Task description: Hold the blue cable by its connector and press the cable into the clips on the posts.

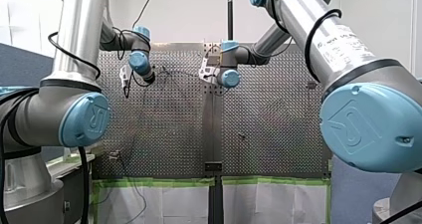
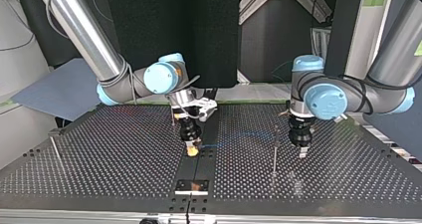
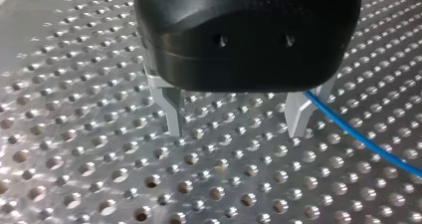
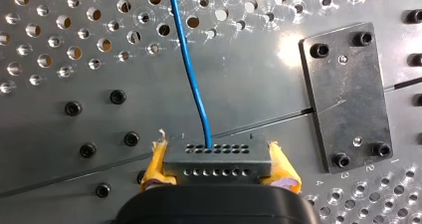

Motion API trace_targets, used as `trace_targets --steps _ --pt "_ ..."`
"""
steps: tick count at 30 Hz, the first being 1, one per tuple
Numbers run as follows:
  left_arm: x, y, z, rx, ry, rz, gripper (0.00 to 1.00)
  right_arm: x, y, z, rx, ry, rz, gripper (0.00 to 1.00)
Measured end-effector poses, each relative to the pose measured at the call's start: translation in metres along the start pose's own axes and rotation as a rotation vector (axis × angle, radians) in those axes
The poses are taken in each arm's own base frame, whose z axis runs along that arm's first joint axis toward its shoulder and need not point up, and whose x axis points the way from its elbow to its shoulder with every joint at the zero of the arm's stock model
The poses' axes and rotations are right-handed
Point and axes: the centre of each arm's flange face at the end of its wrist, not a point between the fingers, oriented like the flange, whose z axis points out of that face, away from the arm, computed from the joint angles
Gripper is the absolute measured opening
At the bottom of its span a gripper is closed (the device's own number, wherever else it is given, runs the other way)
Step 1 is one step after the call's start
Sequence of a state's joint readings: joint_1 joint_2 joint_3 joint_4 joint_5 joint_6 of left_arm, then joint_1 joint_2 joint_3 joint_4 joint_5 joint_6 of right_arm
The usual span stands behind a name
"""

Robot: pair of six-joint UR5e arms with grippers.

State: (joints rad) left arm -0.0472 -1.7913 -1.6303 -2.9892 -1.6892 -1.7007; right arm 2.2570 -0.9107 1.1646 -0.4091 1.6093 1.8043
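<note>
Held item: blue cable point(image 4: 189, 59), gripped at one end.
My right gripper point(image 4: 217, 165) clenched on the grey connector point(image 4: 214, 155), yellow pads point(image 4: 152, 170) at the connector's sides; cable leads straight out from the connector; my left gripper point(image 3: 234, 119) released, cable just beside one finger.

Bright, even light; glare blooms on the bench point(image 4: 293, 50) beside the plate point(image 4: 346, 94); the top view's backdrop point(image 2: 164, 25) past the far edge is dark.
</note>
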Motion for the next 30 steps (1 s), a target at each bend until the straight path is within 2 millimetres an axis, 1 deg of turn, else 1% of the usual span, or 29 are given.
trace_targets --steps 5,11,18,25,30 --pt "0.005 -0.005 -0.008 -0.021 0.039 0.01 1.0 -0.001 -0.001 -0.001 0.001 -0.003 0.0 0.0" --pt "0.004 -0.007 -0.026 -0.055 0.08 -0.006 1.0 -0.001 -0.001 -0.001 0.0 -0.009 0.0 0.0" --pt "0.003 -0.006 -0.061 -0.056 0.129 -0.012 1.0 -0.002 -0.002 -0.002 0.001 -0.011 0.003 0.0" --pt "0.004 -0.008 -0.091 -0.014 0.144 -0.009 1.0 -0.002 -0.004 -0.002 0.003 -0.015 0.008 0.0" --pt "-0.006 -0.012 -0.111 0.018 0.138 0.0 1.0 -0.003 -0.005 -0.003 0.004 -0.016 0.008 0.0"
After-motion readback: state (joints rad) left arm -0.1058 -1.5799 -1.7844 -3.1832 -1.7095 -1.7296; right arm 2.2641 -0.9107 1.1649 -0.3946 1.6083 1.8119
